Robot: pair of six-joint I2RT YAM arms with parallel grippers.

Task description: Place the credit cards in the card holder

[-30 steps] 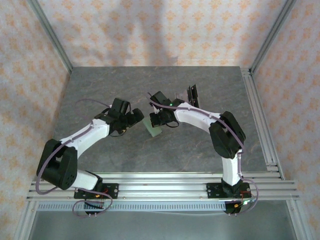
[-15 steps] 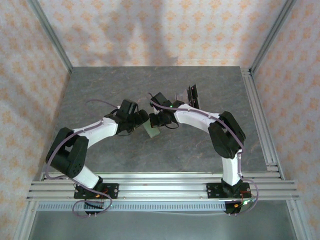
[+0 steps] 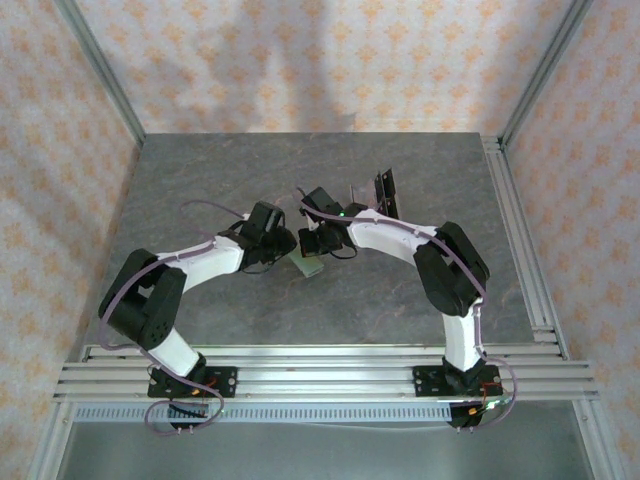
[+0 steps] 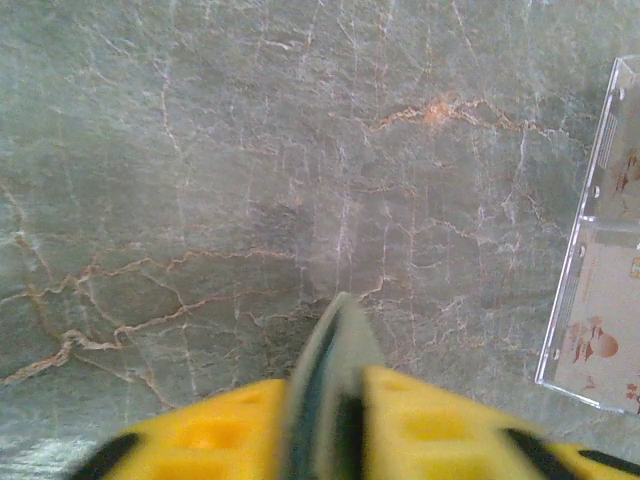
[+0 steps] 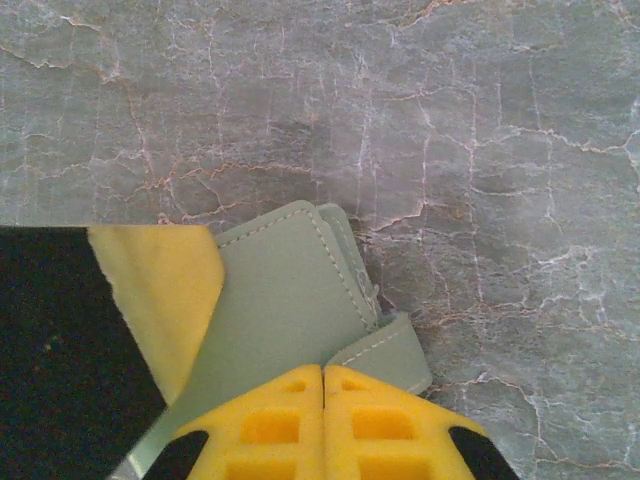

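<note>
Mid-table, my left gripper point(image 3: 285, 243) is closing on one edge of the card holder point(image 3: 308, 263) and my right gripper point(image 3: 312, 240) is clamped on it beside the tab point(image 5: 385, 352) (opening step, I judge); next, ease them apart gently.

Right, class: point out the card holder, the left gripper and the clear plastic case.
card holder point(image 5: 290, 310), right wrist view, on its sage-green face
left gripper point(image 4: 328, 400), left wrist view, midway between its yellow fingertips
clear plastic case point(image 4: 600, 300), left wrist view, on its flat face

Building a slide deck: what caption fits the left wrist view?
Left gripper closing on the card holder edge over the marbled table, clear case at right.
</note>
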